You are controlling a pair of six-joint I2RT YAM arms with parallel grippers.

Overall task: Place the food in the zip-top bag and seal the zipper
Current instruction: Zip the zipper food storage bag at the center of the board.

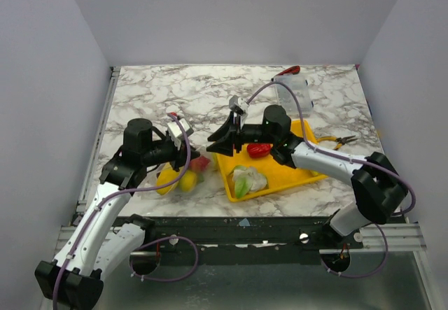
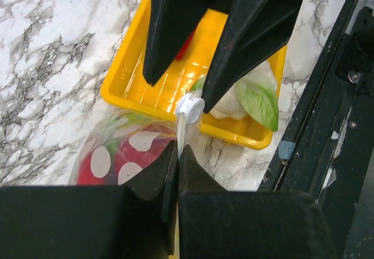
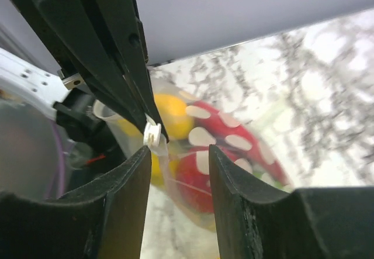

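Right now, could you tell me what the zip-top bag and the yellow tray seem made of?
The zip-top bag looks like thin clear plastic film: food shows through. The yellow tray looks like rigid, glossy plastic, given highlights on its floor.

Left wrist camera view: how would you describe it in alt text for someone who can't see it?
Seen from the left wrist, the left arm's jaws are shut on the zipper of a zip-top bag holding dotted red food, while the right arm's open jaws straddle its white slider. Behind sits a yellow tray with a cauliflower.
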